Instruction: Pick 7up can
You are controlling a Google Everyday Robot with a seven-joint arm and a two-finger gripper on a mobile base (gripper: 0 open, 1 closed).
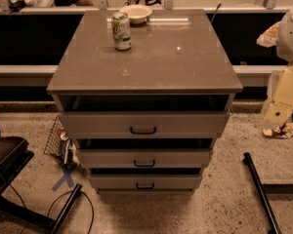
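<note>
The 7up can [121,30] stood upright on the bench [151,67], toward its far left part, with a cream bowl [138,13] just behind it, near but seemingly apart. Nothing had taken hold of the can yet. The hand [283,101] hung at the right edge of the view, beside the bench and well apart from the can; whether it was released or clenched, I cannot tell. The reach would best come level from the near side, gripping mid-body and lifting straight — keeping off the bowl.
</note>
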